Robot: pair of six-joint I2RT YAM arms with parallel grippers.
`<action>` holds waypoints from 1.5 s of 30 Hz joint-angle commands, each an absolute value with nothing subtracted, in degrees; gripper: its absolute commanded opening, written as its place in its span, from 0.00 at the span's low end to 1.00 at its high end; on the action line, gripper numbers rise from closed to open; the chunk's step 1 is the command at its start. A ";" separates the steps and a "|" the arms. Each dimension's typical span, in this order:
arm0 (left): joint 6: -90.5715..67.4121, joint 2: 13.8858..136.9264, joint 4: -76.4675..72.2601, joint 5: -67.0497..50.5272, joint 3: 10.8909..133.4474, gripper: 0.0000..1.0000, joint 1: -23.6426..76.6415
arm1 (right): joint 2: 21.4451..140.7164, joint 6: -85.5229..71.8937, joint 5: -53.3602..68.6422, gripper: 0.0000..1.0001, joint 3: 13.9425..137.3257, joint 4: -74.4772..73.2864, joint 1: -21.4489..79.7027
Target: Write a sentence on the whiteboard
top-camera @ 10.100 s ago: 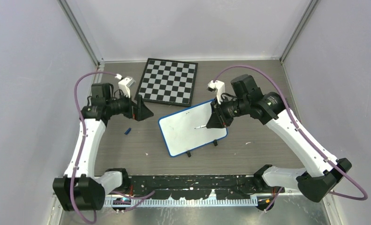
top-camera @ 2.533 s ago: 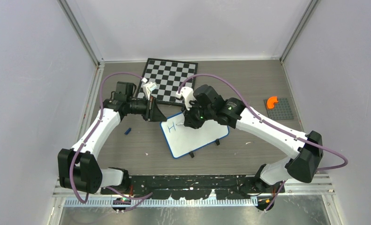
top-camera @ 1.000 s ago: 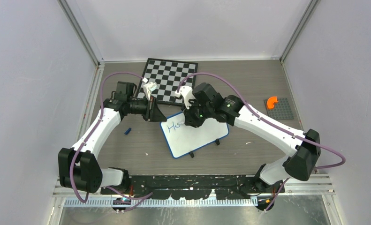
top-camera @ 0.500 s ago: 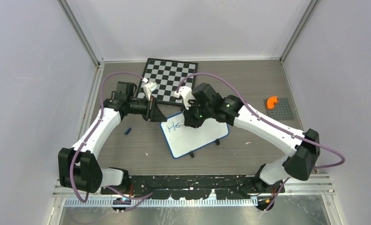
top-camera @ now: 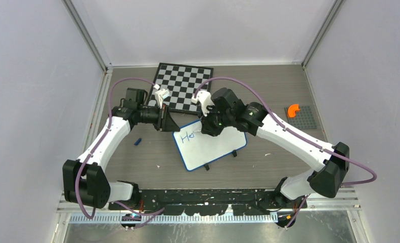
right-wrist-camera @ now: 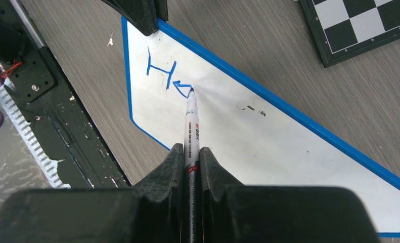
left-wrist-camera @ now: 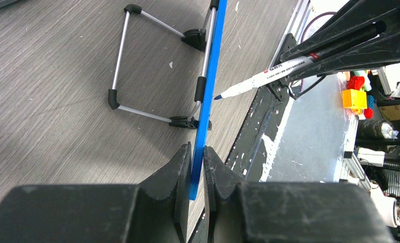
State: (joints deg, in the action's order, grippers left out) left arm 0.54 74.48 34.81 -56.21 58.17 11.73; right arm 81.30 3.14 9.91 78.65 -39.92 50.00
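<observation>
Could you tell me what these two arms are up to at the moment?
The right hand holds a blue marker, its tip at the whiteboard. The left hand pinches the board's blue rim at a corner, steadying it. Only an "H" and the start of a second letter are written.

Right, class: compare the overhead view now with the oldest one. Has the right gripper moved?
Yes. The right gripper has shifted left across the whiteboard, from its right half to just below the near right corner of the chessboard.
</observation>
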 commanded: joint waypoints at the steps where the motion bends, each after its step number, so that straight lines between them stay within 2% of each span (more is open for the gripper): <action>1: 1.67 74.58 37.44 -55.91 59.49 0.15 12.36 | 82.10 4.37 8.75 0.00 80.69 -39.11 49.92; 17: 1.72 75.08 37.46 -55.81 59.57 0.15 12.44 | 81.38 4.24 8.39 0.00 81.48 -39.26 47.64; 38: 1.90 74.97 37.45 -55.56 59.25 0.15 12.48 | 81.57 2.05 11.85 0.00 74.37 -38.03 48.59; 45: 1.89 74.89 37.51 -55.44 59.41 0.15 12.48 | 81.62 1.71 14.04 0.00 77.74 -38.95 49.38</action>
